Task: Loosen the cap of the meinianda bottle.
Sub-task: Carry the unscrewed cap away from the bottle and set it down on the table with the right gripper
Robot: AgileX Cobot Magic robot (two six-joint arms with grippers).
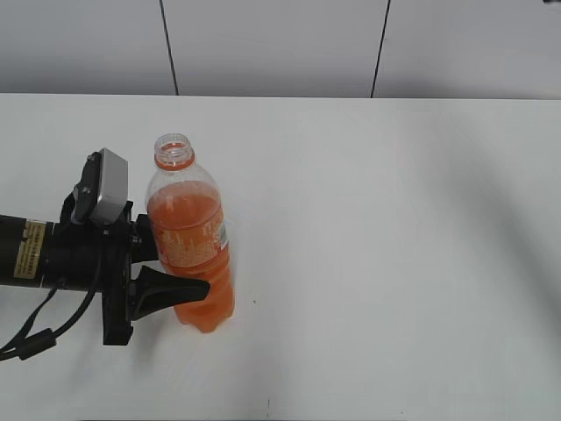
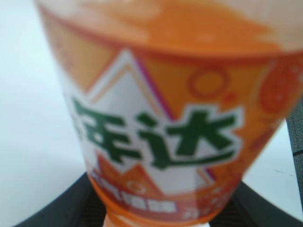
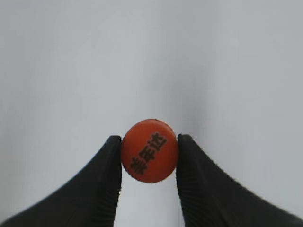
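since the meinianda bottle (image 1: 191,241) stands upright on the left part of the white counter (image 1: 394,263) with its mouth bare, the cap (image 3: 149,150) is already off. the left gripper (image 1: 171,263) reaches in from the left and its fingers are clamped on the bottle's labelled body. the right gripper (image 3: 149,156) is not seen in the exterior view; in its wrist view its fingers (image 3: 110,163) pinch the cap by its rim, printed top facing the camera. the step in hand looks like carrying the cap clear. the left should hold firm and level so nothing spills, while the right sets the cap down gently, well apart from the bottle.
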